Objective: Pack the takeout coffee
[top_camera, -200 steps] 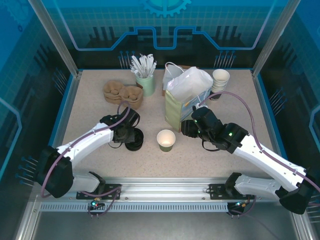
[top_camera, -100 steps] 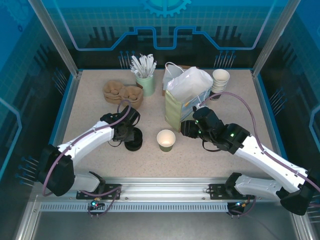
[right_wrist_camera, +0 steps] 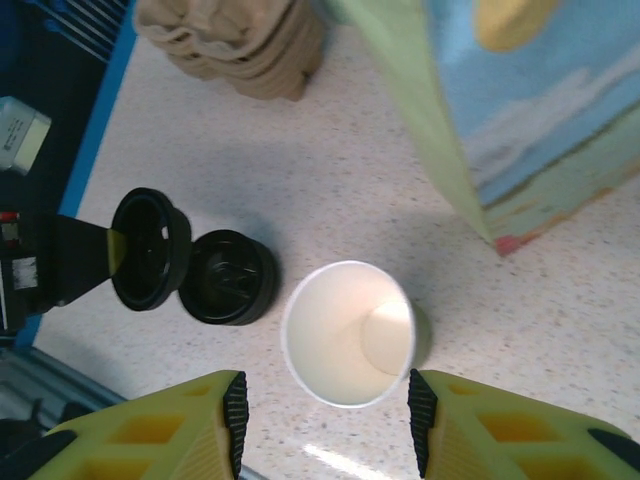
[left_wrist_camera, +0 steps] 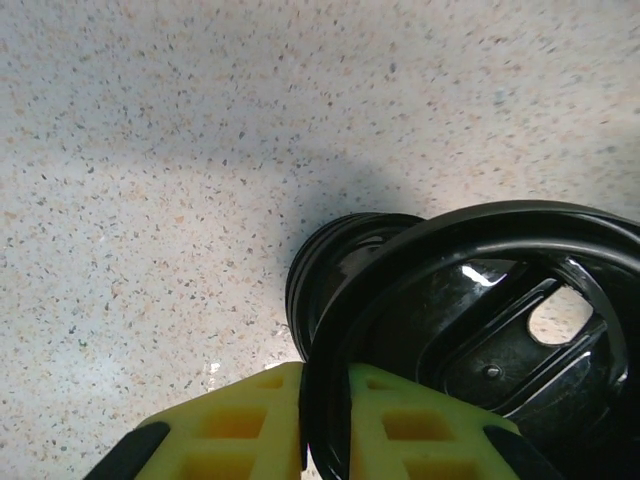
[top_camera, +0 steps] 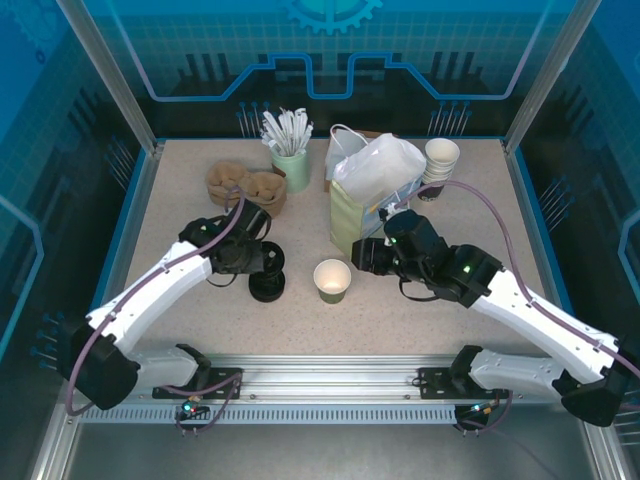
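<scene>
Grips a black lid (left_wrist_camera: 470,340) by its rim in narrow left jaws, just beside the lid pile (top_camera: 267,288) at centre left. Holds right jaws wide near the lidless green cup (top_camera: 332,279), upright on the desk (top_camera: 170,215) at centre, lower left of the paper bag (top_camera: 372,195)

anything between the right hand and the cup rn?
Nothing visible. The cup stands lidless just ahead of the open right hand, bare table between. The lid pile lies beyond the cup, the paper bag off that line. The left hand holds a lid near the pile.
</scene>
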Available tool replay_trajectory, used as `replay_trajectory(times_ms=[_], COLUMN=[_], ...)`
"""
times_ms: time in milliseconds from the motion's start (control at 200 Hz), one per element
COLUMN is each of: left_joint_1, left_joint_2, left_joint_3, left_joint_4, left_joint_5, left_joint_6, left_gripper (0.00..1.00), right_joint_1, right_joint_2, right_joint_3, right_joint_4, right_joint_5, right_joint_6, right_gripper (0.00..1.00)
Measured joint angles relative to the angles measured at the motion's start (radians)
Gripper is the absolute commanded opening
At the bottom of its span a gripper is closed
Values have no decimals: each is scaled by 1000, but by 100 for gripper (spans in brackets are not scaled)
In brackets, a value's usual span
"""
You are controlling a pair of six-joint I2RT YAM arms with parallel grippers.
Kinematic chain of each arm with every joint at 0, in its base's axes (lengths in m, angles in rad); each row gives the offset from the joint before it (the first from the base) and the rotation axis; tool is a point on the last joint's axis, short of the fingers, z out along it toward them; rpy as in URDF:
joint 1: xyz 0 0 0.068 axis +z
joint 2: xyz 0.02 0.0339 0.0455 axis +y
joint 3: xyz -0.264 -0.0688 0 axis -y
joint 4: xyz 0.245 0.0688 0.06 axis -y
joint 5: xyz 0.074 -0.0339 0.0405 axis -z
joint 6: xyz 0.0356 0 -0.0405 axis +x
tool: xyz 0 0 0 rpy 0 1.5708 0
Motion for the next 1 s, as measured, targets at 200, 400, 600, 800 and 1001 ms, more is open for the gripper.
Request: replay_trajectory(times_ms=[200, 400, 600, 800, 1001], left_joint_1=[-81, -194, -251, -272, -283], left_joint_2=[-22, -13, 26, 49, 50], left_joint_3=[133, 264, 328, 341, 347], left_joint_4=[-89, -141, -161, -174, -175], left_joint_5=[7, 8, 15, 18, 18], left_joint_6=[-8, -45, -79, -93, -107], left_gripper=[17, 17, 17, 18, 17], right_joint_1=[79, 136, 145, 145, 145], right_joint_2=[84, 165, 192, 208, 249], right_joint_3=[122, 200, 207, 221, 253], right_joint_4=[2, 2, -2, -10, -23], right_joint_5=[-19, -22, -22, -23, -23], right_joint_6=[3, 2, -2, -10, -31], right_gripper=[48, 48, 51, 51, 51])
